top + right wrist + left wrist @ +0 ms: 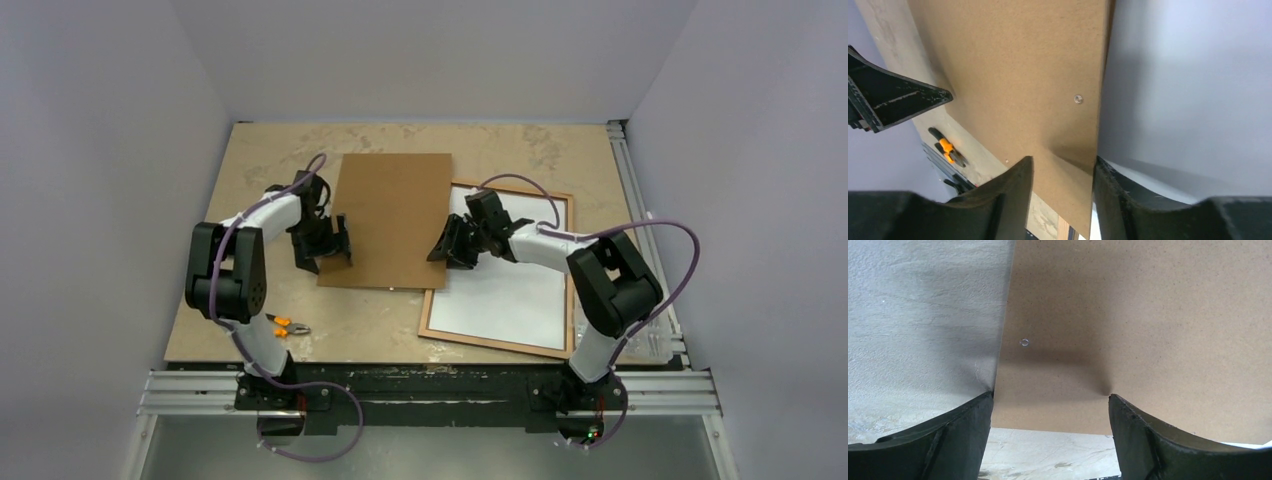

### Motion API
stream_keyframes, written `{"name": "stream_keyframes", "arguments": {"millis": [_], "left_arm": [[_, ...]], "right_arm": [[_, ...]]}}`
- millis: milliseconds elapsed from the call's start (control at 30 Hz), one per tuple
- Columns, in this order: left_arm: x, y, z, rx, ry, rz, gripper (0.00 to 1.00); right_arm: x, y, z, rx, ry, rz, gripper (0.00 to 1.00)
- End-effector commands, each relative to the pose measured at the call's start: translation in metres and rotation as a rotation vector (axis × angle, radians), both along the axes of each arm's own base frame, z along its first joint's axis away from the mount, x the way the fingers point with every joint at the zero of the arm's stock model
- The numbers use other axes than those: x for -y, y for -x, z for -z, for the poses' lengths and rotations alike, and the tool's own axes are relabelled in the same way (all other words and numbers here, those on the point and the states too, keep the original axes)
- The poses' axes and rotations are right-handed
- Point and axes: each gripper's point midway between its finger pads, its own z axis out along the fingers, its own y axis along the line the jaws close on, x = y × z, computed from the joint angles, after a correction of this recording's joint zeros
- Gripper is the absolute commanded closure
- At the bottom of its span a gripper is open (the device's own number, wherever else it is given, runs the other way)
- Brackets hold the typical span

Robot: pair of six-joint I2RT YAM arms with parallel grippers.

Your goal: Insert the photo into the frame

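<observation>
On the right half of the bench point(270, 160): frame point(497, 343) lying flat, wood-brown rails upward, a white sheet point(505, 295) inside them.
Mid-bench: plain brown backing board point(390, 215), its right edge overlapping the frame's left side.
Left arm: left end effector point(1050, 396) spread wide at the board's left edge, one tip beside the edge, the other on the board.
Right arm: right end effector point(1063, 160) half spread astride the board's right edge, pinching nothing.
Near edge: orange-handled pliers point(288, 326) by the left arm.
</observation>
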Motion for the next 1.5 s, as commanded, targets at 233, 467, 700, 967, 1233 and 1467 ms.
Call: {"name": "stream_keyframes", "arguments": {"millis": [233,467,700,967,1233,1467], "left_arm": [[0.060,0.015,-0.013,0.057,0.258,0.023,0.20],[0.063,0.035,-0.032,0.141,0.251,0.019,0.19],[0.050,0.045,-0.036,0.184,0.199,-0.005,0.18],[0.052,0.044,-0.030,0.184,0.207,0.002,0.18],[0.054,0.047,-0.011,0.147,0.216,0.002,0.18],[0.055,0.050,0.004,0.117,0.219,0.001,0.18]], "right_arm": [[-0.030,0.017,-0.103,0.156,-0.275,-0.072,0.93],[0.013,0.056,-0.085,0.152,-0.120,-0.087,1.00],[0.061,0.081,-0.058,0.168,0.072,-0.066,0.57],[0.072,0.054,-0.052,0.190,0.039,-0.046,0.21],[0.053,0.007,-0.042,0.173,-0.185,-0.083,0.26],[0.032,-0.012,-0.022,0.094,-0.323,-0.081,0.41]]}}
